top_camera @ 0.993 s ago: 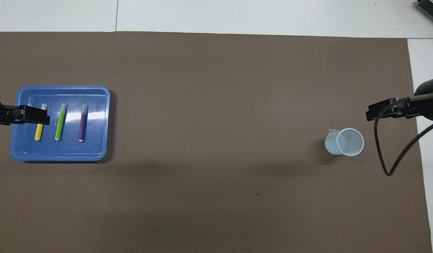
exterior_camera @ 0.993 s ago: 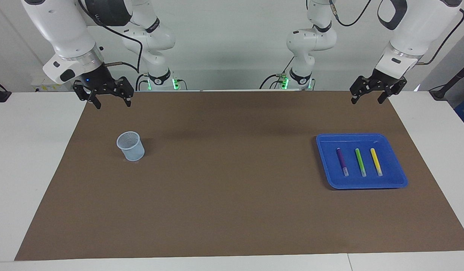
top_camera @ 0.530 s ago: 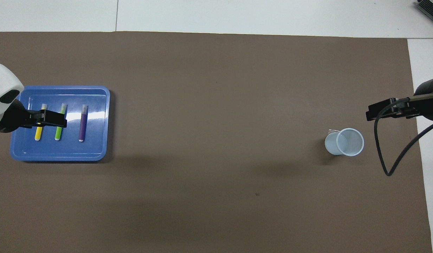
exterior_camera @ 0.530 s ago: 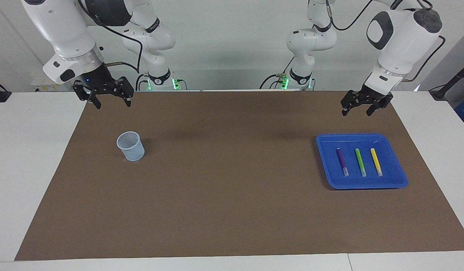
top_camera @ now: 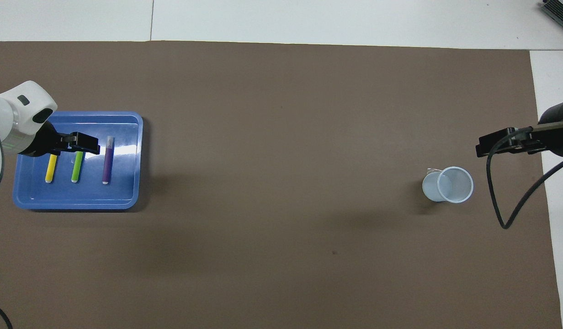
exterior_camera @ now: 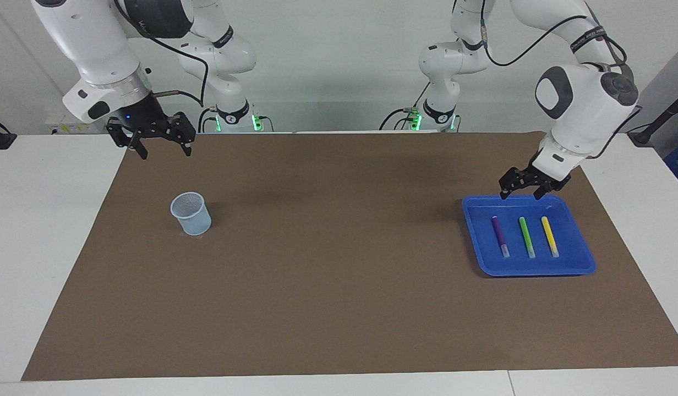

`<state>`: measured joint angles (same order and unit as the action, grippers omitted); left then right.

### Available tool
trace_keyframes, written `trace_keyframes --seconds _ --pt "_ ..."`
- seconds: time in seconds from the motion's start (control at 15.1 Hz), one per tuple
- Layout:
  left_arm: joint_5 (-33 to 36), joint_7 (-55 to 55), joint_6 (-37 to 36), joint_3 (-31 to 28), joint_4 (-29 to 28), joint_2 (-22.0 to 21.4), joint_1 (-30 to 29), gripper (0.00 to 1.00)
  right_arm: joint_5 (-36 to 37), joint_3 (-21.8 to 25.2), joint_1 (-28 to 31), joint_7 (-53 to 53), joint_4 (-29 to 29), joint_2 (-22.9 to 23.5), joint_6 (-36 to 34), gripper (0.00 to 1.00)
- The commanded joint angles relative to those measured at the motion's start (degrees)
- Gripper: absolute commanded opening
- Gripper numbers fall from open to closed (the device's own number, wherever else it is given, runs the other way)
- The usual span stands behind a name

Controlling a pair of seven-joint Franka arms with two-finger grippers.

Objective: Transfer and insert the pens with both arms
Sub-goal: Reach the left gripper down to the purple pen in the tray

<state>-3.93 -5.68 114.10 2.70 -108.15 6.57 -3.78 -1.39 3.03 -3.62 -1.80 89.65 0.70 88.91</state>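
Three pens: purple pen (exterior_camera: 499,235), green pen (exterior_camera: 526,237) and yellow pen (exterior_camera: 549,236) lie side by side in the blue tray (exterior_camera: 581,263), parallel and apart from one another, none touching a hand.
Pen order: purple lies toward the middle of the bench, yellow toward my left arm's end, green between them.
Why laid so: I judge the gaps between them leave room for my fingers to come down on either side of one pen.
Tray: it rests on the brown mat (exterior_camera: 339,286) at my left arm's end of the bench.
Cup: a pale, see-through cup (exterior_camera: 191,213) stands upright and mouth up at my right arm's end, well apart from the tray; I take it as the place the pens go in.
Why two arms: tray and cup sit at the two ends, so I expect one arm to pick and pass, the other to insert.
Left hand: my left hand (exterior_camera: 520,191) hangs in the air over the tray, pointing down, fingers apart, holding nothing.
Left arm pose: forearm slopes down from the elbow, wrist bent toward the tray.
Right hand: my right hand (exterior_camera: 160,147) waits in the air over the mat toward my right arm's end, near the cup, fingers apart and empty.
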Motion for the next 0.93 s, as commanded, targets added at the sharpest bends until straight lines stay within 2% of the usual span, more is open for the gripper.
trace_keyframes --seconds 0.0,0.53,0.86 --pt "-0.9 -1.5 5.4 -0.1 -2.6 1.1 -0.3 1.0 -0.5 0.0 0.1 0.1 1.6 -1.1 1.3 1.0" --pt "-0.8 -3.9 15.8 -0.1 -3.0 9.4 -1.2 0.98 -0.5 0.1 0.1 0.1 1.6 -1.1 1.3 1.0" --pt "-0.9 -6.4 19.8 -0.1 -3.2 12.8 -1.5 0.96 -0.5 0.0 0.1 0.0 1.6 -1.1 1.3 1.0"
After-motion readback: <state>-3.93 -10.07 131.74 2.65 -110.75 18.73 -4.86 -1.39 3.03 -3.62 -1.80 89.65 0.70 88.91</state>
